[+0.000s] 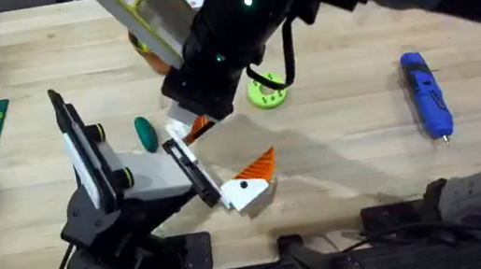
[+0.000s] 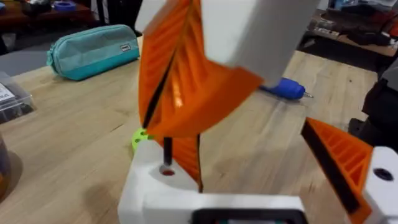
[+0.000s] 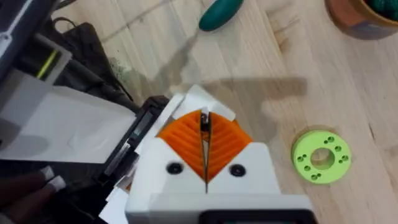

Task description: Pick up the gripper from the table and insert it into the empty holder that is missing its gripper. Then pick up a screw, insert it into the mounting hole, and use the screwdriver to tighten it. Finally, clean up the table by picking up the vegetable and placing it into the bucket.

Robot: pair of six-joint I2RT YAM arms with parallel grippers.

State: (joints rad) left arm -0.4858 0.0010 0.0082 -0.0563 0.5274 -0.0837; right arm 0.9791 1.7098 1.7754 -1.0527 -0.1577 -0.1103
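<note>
The white-and-black hand body (image 1: 124, 174) with green knobs sits at the near left of the wooden surface (image 1: 354, 137), and everything turns on it. Its black holder (image 1: 186, 166) juts out to the right. The gripper (image 1: 186, 133), a white block with an orange ribbed tip, sits at the holder's far end, and its twin (image 1: 252, 182) sits at the near end. The right tool (image 3: 204, 143) hangs directly over the gripper. Its orange pads are pressed together on a thin dark screw (image 3: 204, 122), which points down at the white block. The hand body looks to be the left tool (image 1: 224, 154) itself. Its two orange-tipped fingers stand well apart and clasp nothing. The vegetable (image 1: 145, 134) lies on the wood just beyond the hand body, near the gripper. The bucket (image 3: 354, 18) stands farther back from the hand body, partly hidden under the dark arm. A lime-green ring (image 1: 266, 93) lies to the right of the hand body, past the right tool. The blue screwdriver (image 1: 425, 94) lies well apart, far to the right.
</note>
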